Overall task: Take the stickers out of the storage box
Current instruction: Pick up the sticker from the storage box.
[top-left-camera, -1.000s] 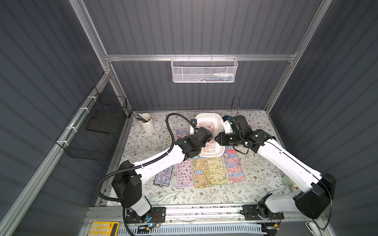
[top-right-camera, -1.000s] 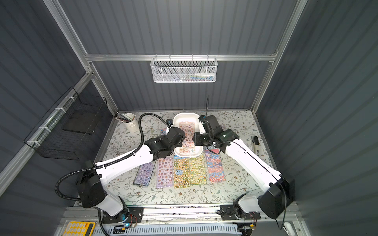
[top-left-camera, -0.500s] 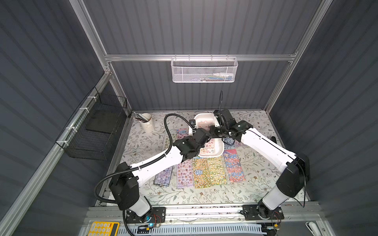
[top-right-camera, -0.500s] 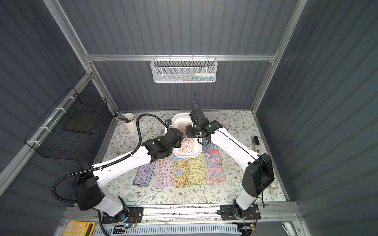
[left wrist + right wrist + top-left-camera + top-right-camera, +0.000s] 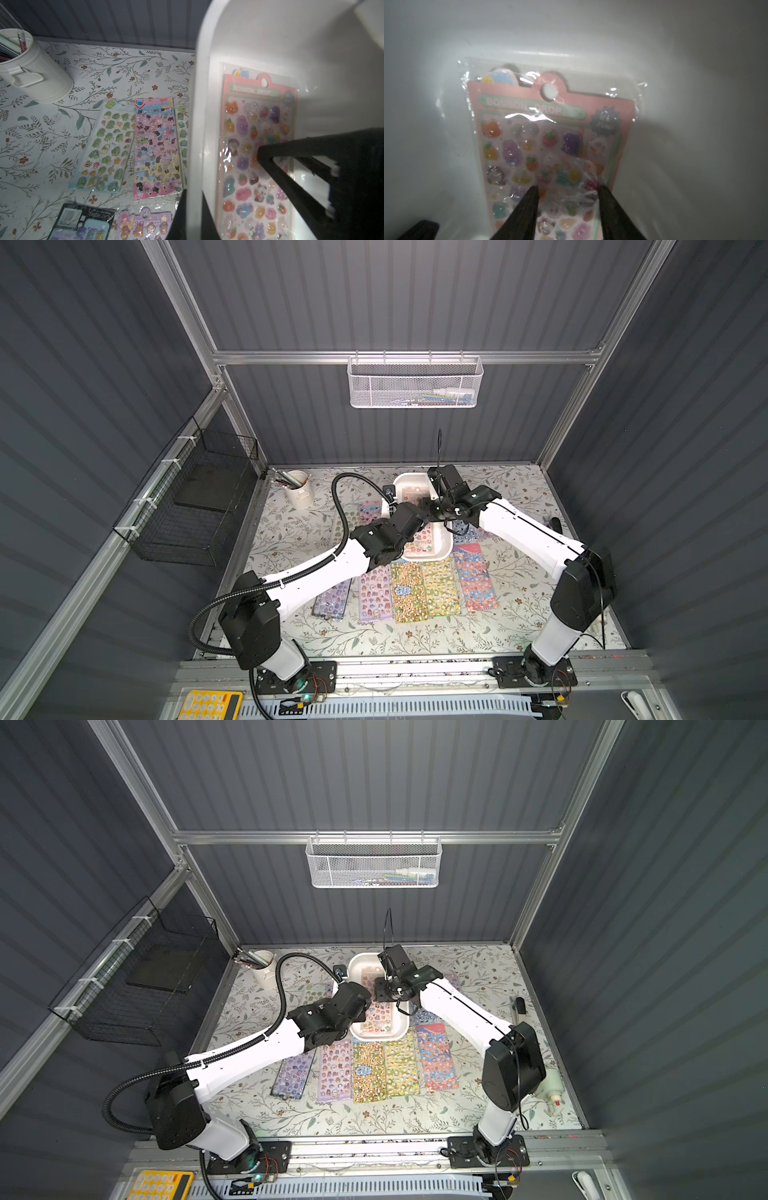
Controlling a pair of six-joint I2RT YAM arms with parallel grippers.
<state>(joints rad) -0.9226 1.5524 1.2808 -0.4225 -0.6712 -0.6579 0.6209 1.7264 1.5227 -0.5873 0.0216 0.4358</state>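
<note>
While the left gripper (image 5: pixel 194 209) is clamped on the long wall of the storage box (image 5: pixel 199 104), 1 finger outside and 1 inside, your right gripper (image 5: pixel 568 188) reaches into the box. Its jaws stand apart, with both tips down at the pink sheet (image 5: pixel 550 135) and the clear wrapper puckered between them. That sheet lies flat on the box floor. Its header reads "BONBON DROP", and the purple burst beside it seems to say "It's FUN!", though it is blurred. In the left wrist view a lilac pack (image 5: pixel 145 226) shows "3D". The lettering on the dark pack (image 5: pixel 83 222) beside it is too small to read.

In both top views the box sits at mid-table towards the back wall. The other stickers (image 5: pixel 407 591) lie outside it. 5 are side by side at its 6 o'clock, just beside its near end. A green frog sheet (image 5: pixel 106 149) and a cat sheet (image 5: pixel 155 149) lie at its 9 o'clock, the cat sheet lapping the frog sheet's edge.

You have bare table (image 5: pixel 519 605) at 4 o'clock out to a pale green bottle near the right edge, and a strip at 6 o'clock past the row. A pencil cup (image 5: pixel 298 489) stands at 10 o'clock.

Both wrists hide the gripper tips in the top views. The pink sheet's near end is cut off in both wrist views, so you cannot tell whether anything lies beneath it. Another green sheet is mostly hidden behind the box wall. The contents of the mesh basket (image 5: pixel 415 385) are unclear, and the frame edge crops the calculator (image 5: pixel 212 705).
</note>
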